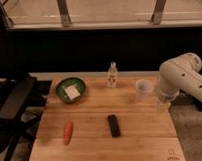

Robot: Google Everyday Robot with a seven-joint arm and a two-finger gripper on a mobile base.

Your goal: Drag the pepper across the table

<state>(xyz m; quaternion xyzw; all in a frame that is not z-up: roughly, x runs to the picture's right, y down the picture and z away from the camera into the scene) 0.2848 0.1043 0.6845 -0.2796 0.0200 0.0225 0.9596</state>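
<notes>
The orange-red pepper lies on the light wooden table, near its front left, pointing front to back. My white arm comes in from the right, and my gripper hangs at the table's right edge, far from the pepper and well above the surface. It holds nothing that I can see.
A black bar lies mid-table, right of the pepper. A green bowl with a white object stands back left. A small bottle and a clear cup stand at the back. A dark chair is left of the table.
</notes>
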